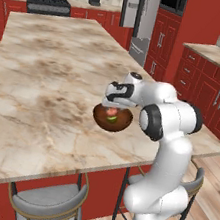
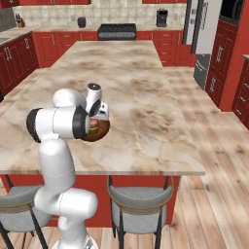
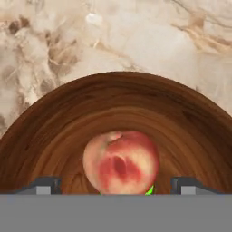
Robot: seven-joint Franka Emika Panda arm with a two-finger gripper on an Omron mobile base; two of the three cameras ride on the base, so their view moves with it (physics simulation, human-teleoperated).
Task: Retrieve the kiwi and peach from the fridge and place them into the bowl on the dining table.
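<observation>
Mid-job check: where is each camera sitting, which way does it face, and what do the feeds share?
Left base view: behind the arm's left, facing across the dining table toward the fridge; arm at lower right.
Right base view: behind its right, same table; arm at lower left.
Hand view: looks down into the bowl at the peach; gripper open.
Shared: bowl, peach.

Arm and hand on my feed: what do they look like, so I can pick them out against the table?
The arm is glossy white with rounded, tube-like segments and dark grey to black rings at the joints. The hand is a white block with dark patches; its two fingertips are small, dark grey and squared. No cables or markings show.
</observation>
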